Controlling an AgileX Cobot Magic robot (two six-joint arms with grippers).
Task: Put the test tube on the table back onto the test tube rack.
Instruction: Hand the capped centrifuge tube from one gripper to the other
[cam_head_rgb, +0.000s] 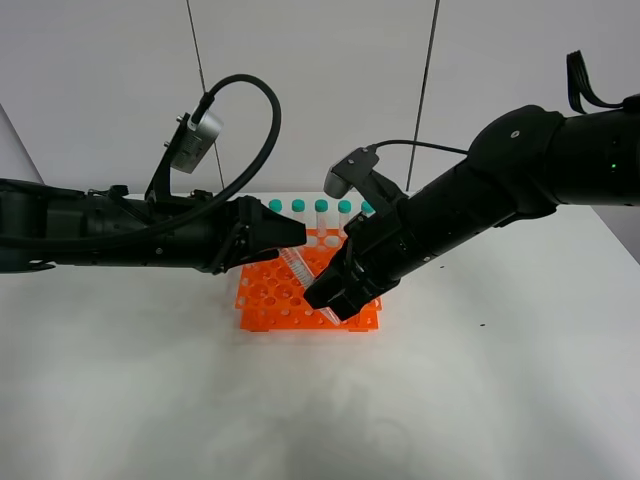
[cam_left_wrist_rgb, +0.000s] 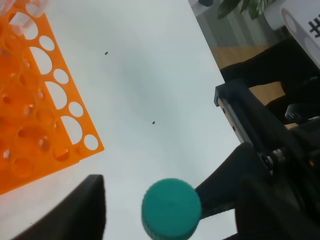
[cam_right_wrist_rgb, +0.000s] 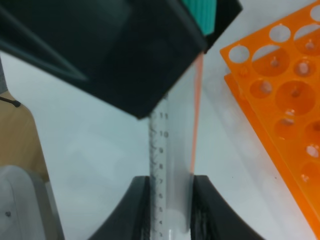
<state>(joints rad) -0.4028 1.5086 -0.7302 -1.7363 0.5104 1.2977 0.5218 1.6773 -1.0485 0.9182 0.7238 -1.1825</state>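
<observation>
Near orange perforated rack, slim clear tube

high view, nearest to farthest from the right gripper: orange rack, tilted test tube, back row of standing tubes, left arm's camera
1. test tube, clamped in the right gripper
2. test tube rack, just beneath it
3. standing tubes, along the rack's back edge
4. left arm's camera, upper left

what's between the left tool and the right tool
The tube, tilted over the rack. The high view shows it; the right tool grips its lower part, the left tool flanks its cap.
</observation>
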